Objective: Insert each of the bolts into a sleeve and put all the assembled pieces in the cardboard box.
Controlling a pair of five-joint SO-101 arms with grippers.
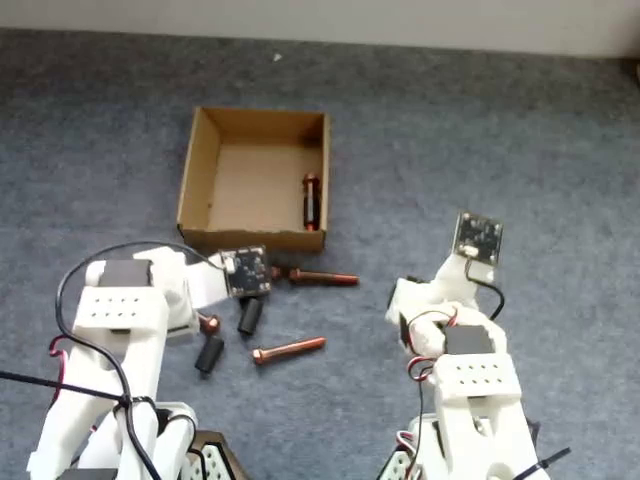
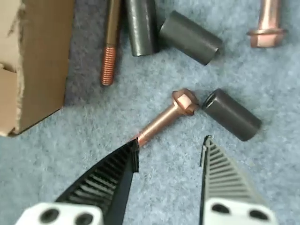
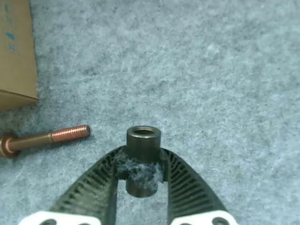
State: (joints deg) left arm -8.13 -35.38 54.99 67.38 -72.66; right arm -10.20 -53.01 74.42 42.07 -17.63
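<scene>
In the left wrist view my left gripper [image 2: 169,143] is open just over a copper bolt [image 2: 164,119]; one fingertip [image 2: 133,147] touches the end of its shank. A dark sleeve [image 2: 232,115] lies by the bolt's head, and two more sleeves [image 2: 190,37] [image 2: 140,26] lie beyond. My right gripper [image 3: 143,157] is shut on an upright dark sleeve [image 3: 143,138], held above the carpet with its bore showing. The cardboard box [image 1: 200,175] holds one bolt-and-sleeve piece [image 1: 310,200].
Loose bolts [image 1: 320,277] [image 1: 288,349] and sleeves [image 1: 250,315] [image 1: 209,353] lie on the grey carpet in front of the box. One bolt [image 3: 47,137] lies near the right gripper, its thread end towards it. The box corner [image 2: 33,61] is close to the left gripper.
</scene>
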